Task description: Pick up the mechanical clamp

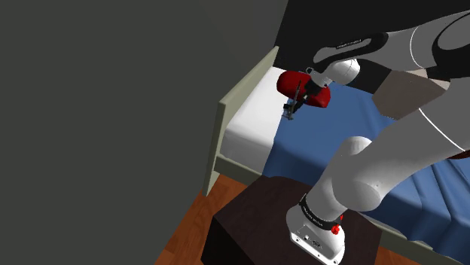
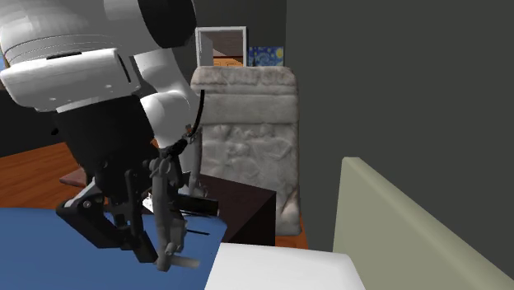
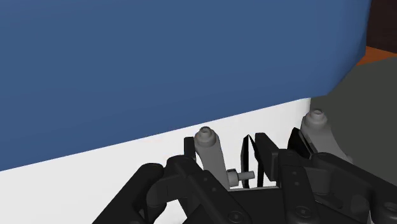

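Shoulder view, upper centre: the mechanical clamp (image 1: 303, 88), grey and black, hangs over the bed's blue blanket (image 1: 339, 143), just beside the white sheet (image 1: 252, 124). Second exterior view, lower left: you see its dark linkage below the white arm (image 2: 74, 74). Wrist view, lower edge: the black gripper (image 3: 252, 181) pinches the clamp, whose grey pegs stand against the blue and white bedding. Shoulder view, lower centre: the dark stand (image 1: 248, 218) carries the arm's base.
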